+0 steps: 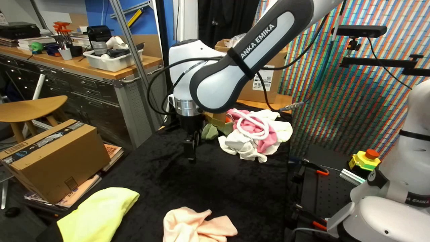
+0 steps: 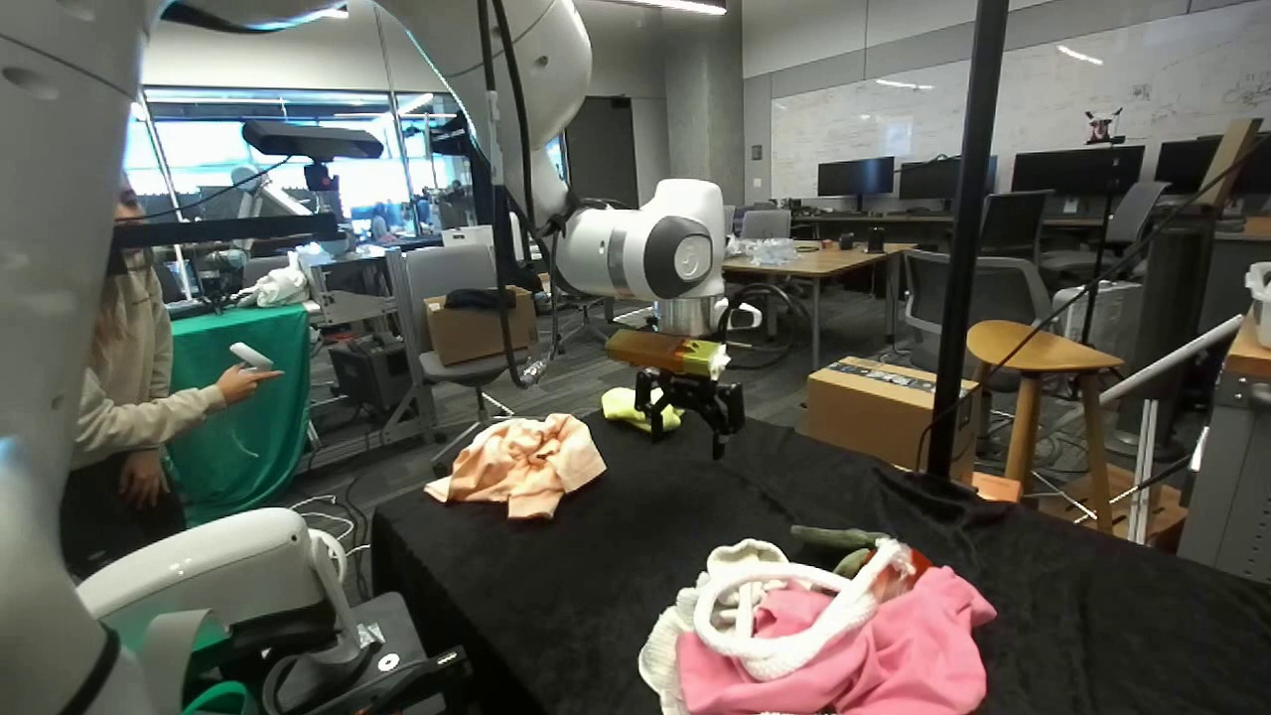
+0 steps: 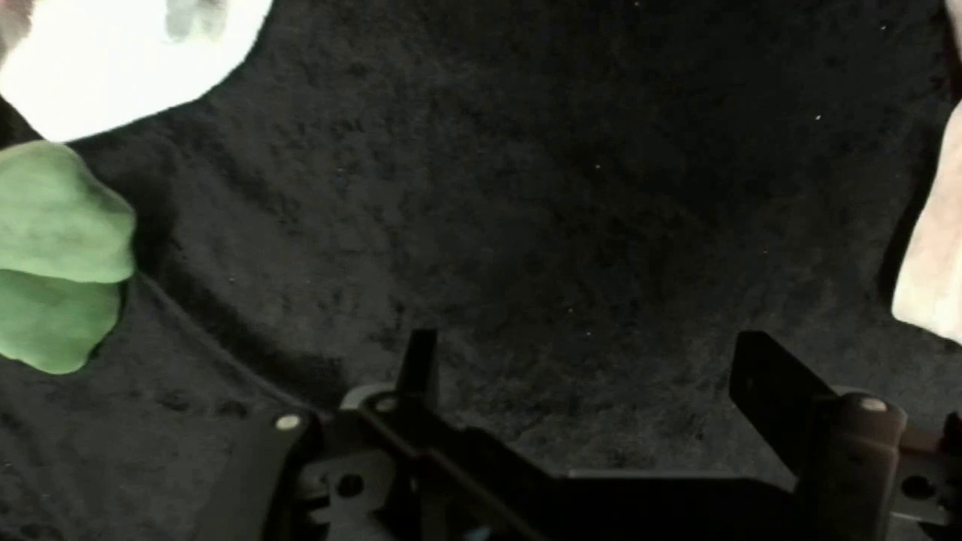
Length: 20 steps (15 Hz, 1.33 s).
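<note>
Gripper [image 3: 587,336] spread wide above black tablecloth [image 3: 526,188], room around it, yellow cloth [image 1: 100,213] and peach garment [image 2: 531,459] near tablecloth's edge

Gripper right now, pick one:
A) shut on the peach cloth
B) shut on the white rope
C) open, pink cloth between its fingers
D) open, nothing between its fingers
D: in the wrist view the gripper has its fingers wide apart, with only the black cover below showing through the gap.
</note>
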### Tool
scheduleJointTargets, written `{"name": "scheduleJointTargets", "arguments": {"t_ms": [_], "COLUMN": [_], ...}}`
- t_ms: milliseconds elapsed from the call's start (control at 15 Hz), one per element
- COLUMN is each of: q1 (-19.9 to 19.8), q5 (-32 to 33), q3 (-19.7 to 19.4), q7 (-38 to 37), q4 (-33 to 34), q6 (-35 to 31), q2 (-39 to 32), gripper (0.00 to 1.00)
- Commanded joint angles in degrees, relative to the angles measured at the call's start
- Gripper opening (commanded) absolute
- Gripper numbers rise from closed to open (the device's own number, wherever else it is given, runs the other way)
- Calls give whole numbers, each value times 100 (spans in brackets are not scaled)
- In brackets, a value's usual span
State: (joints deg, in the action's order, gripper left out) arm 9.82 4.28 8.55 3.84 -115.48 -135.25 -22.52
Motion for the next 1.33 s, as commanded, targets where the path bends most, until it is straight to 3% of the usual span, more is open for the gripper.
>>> {"name": "scheduleJointTargets", "arguments": {"t_ms": [0,733,1267], "q1": [261,1148,1357], "q5": [133,401,569], "q3": [127,210,181], "q7": [16,-176,-121], "q4": [427,1901,2818], "q6": [-41,55,19], "q2": [-389,-1444,-2028], "gripper": [100,100,100]}}
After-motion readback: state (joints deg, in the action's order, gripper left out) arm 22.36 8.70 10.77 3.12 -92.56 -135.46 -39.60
